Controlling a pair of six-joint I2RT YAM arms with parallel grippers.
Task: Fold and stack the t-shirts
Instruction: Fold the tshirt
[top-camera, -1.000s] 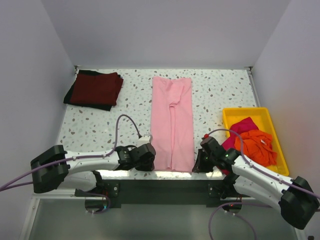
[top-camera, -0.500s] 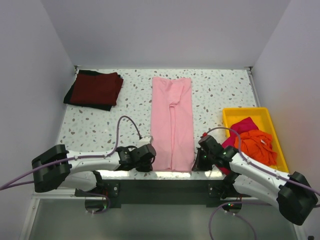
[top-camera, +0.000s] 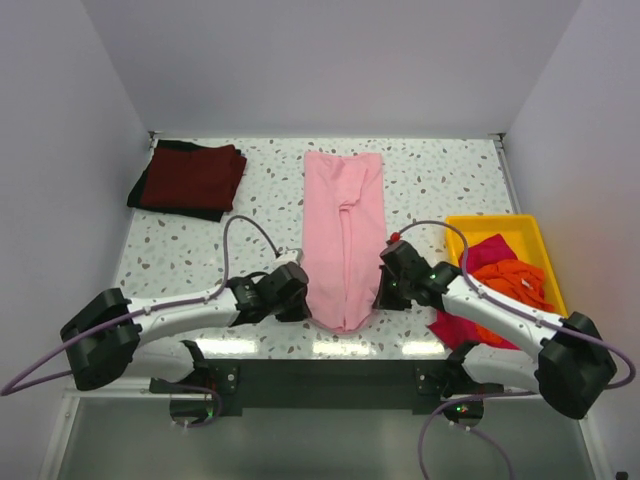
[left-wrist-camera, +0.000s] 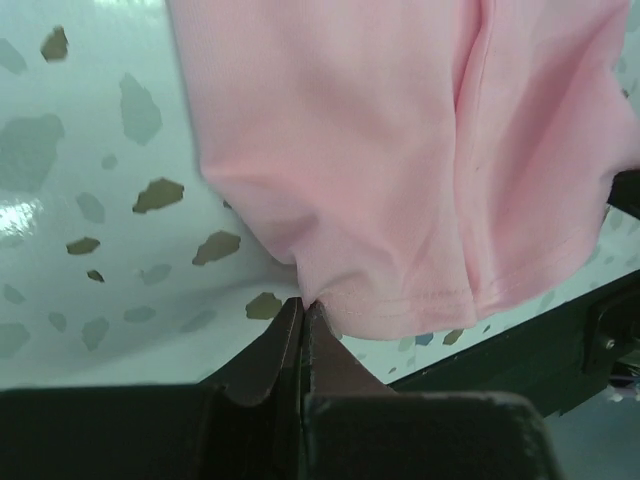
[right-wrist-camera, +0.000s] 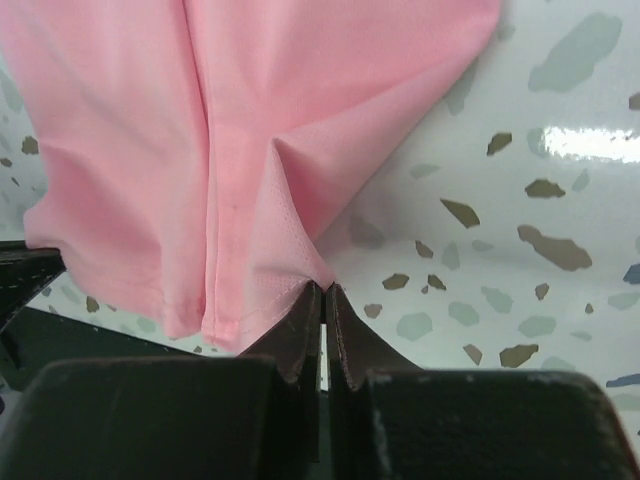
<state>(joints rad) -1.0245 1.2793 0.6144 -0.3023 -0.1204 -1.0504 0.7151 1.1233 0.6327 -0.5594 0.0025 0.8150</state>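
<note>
I am gripping the pink t-shirt (top-camera: 345, 225), lying mid-desk (top-camera: 190, 255), by its two 6 o'clock hem corners. The left end effector (left-wrist-camera: 302, 308) and right end effector (right-wrist-camera: 322, 292) are both clenched on cloth, so the hem can fold squarely toward 12 o'clock.

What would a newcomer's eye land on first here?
The long pink tee down the middle of the table, its near corners pinched in the shut jaws of the left gripper and right gripper. Next, the yellow tray at right holding an orange tee and a magenta tee, and the dark red tee folded at far left.
</note>
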